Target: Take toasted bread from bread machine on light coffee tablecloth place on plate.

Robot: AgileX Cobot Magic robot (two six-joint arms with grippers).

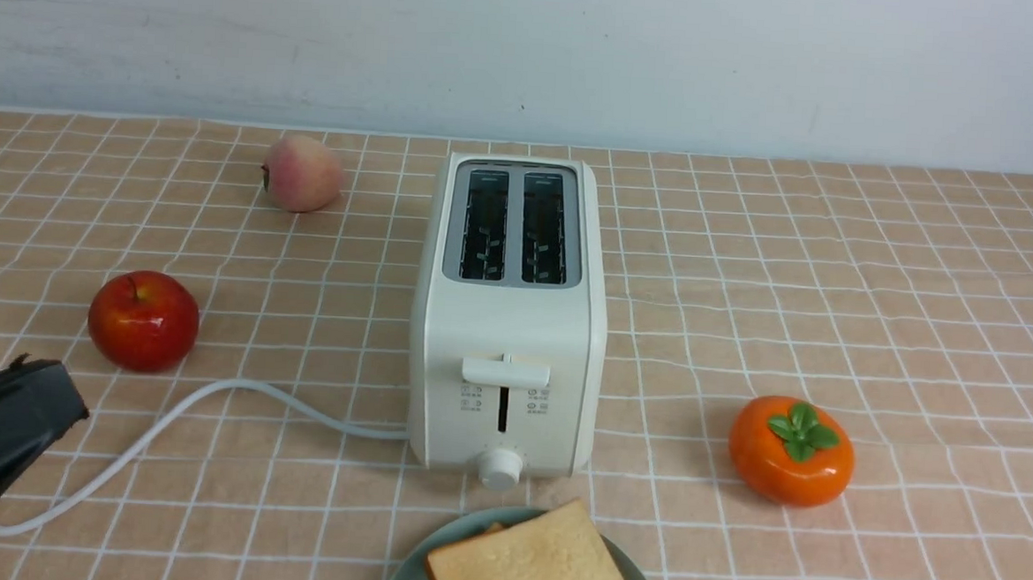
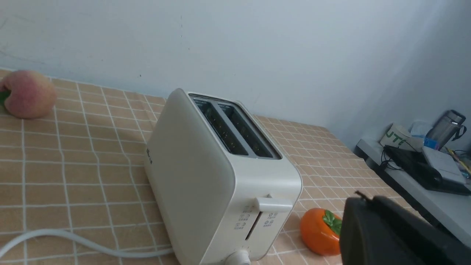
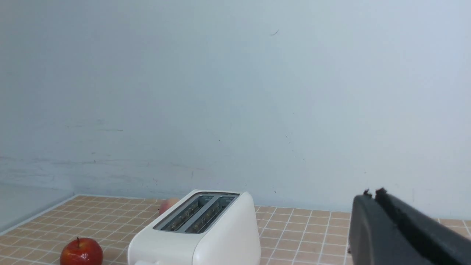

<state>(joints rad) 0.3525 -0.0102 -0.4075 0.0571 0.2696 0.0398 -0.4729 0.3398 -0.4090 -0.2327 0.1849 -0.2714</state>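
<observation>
- Left gripper (image 1: 28,366), black jaws pressed together, empty, near the white power cord (image 1: 165,422); right gripper (image 3: 372,193) likewise closed.
- Square tan toasted bread (image 1: 538,561) lies on the round mint-green plate (image 1: 414,563) before the cream boxy bread machine (image 1: 510,325), slots empty.
- Risk: a low left sweep could snag the cord, dragging the machine.
- Count: apparently two stacked slices; one plate, machine, red apple (image 1: 144,319), peach (image 1: 303,173), orange persimmon (image 1: 791,455).

The plate (image 1: 409,576) and the top slice of toast (image 1: 529,565) are cut off at the picture's near edge. A second slice (image 1: 492,529) underneath barely peeks out. The button labels on the toaster (image 1: 510,325) are too small to read.
</observation>
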